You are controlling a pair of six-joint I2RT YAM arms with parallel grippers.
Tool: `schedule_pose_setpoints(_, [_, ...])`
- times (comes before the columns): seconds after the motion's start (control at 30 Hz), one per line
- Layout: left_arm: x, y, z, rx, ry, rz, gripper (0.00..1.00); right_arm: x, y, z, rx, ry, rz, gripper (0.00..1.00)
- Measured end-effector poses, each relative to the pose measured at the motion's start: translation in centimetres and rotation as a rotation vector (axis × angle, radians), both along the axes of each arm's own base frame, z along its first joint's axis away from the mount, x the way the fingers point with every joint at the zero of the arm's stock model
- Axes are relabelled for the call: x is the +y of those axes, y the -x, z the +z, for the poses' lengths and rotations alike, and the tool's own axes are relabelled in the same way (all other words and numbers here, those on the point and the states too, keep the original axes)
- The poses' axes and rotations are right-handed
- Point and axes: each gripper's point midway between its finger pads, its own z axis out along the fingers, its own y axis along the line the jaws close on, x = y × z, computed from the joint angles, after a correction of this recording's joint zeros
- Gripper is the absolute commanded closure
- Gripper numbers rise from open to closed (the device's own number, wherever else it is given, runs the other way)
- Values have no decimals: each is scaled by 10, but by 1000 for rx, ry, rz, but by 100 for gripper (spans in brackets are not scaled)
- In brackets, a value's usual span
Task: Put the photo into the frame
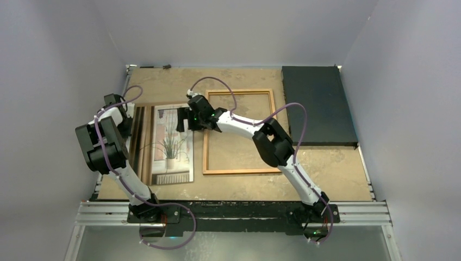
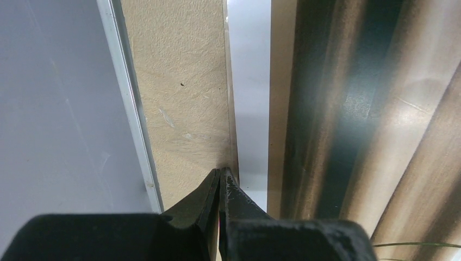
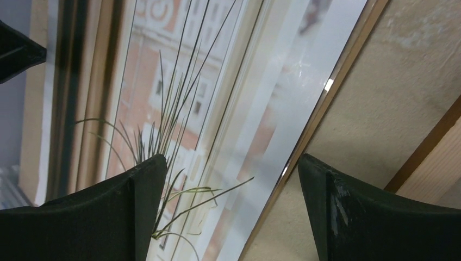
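The photo [image 1: 168, 144], a pale print of a thin-leaved plant by a window, lies flat on the table to the left of the frame [image 1: 239, 172]. The frame's thin orange-brown edges lie flat, with bare table showing inside them. My left gripper [image 2: 222, 173] is shut, its tips touching the photo's white left border [image 2: 250, 81]; I cannot tell whether paper is pinched between them. My right gripper [image 3: 232, 159] is open and hovers astride the photo's right edge [image 3: 321, 103]. One finger is over the plant and the other over the table beside the frame's left rail [image 3: 429, 141].
A dark black slab [image 1: 318, 106] lies at the back right, close to the frame's right side. The metal table rail [image 2: 128, 98] and grey wall run close beside the left gripper. Purple cables loop over both arms.
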Motion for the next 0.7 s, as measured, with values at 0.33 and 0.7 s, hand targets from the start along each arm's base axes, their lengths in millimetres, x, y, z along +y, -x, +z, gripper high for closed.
schedule_pose_setpoints(0.33, [-1, 0, -1, -9, -2, -7, 100, 2, 18, 5, 121, -84, 21, 7])
schedule_pose_setpoints(0.7, [1, 0, -1, -35, -23, -27, 100, 1, 35, 14, 181, -148, 59, 8])
